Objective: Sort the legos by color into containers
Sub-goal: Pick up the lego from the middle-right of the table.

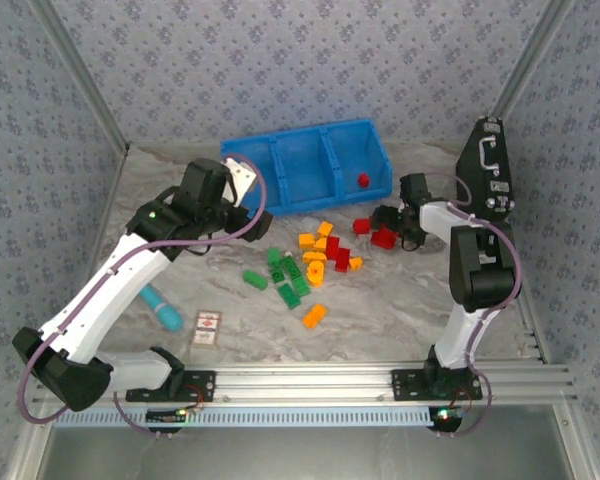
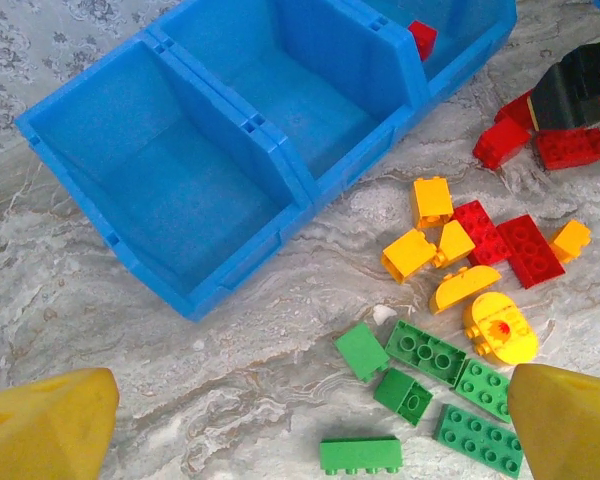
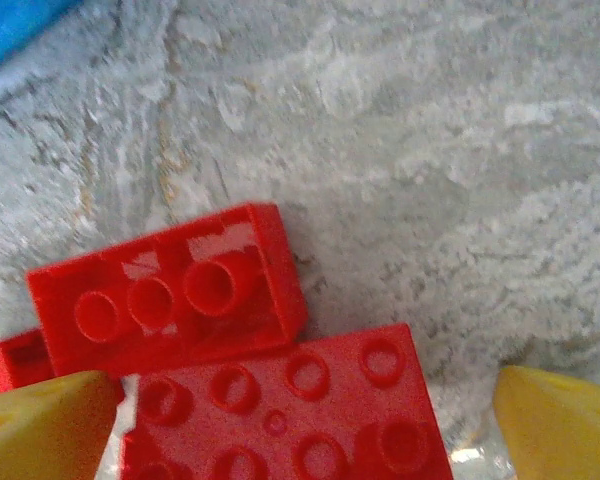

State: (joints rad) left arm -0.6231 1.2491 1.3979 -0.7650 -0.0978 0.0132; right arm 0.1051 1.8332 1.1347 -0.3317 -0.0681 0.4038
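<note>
My right claw (image 3: 300,420) hung open over 2 red legos (image 3: 170,290), a 3rd cut off at frame edge; my left claw (image 2: 310,420) gaped wide near the blue bin (image 2: 170,190).

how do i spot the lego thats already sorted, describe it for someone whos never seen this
Find the bright blue three-compartment bin at the table's far side. Its rightmost compartment in the top view holds one small red brick. All the other legos lie loose on the tabletop, outside the bin.
</note>
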